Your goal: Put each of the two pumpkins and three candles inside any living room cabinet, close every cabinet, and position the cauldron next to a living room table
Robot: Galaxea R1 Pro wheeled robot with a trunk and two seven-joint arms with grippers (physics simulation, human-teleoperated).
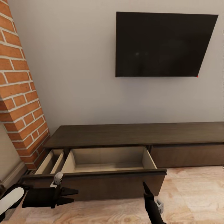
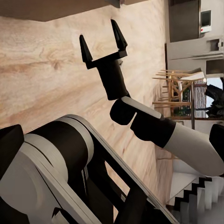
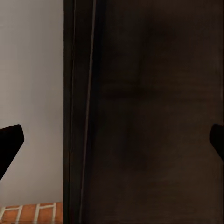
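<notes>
Pincers hang low in front of the cabinet (image 1: 137, 137): the left pincer (image 1: 71, 196) points sideways along the drawer front with its two dark fingers apart and nothing between them, and the right pincer (image 2: 103, 43), seen from the left wrist camera over the wooden floor (image 1: 193, 193), also stands spread and empty, its tips aimed up at the drawer front. The wide drawer (image 1: 109, 161) is pulled fully out, its pale inside bare, with a narrower compartment (image 1: 49, 161) open beside the brick pillar (image 1: 21, 102). Likely it stands open to take pumpkins and candles, which are yet to be fetched. A dark television (image 1: 161, 45) hangs on the wall above.
</notes>
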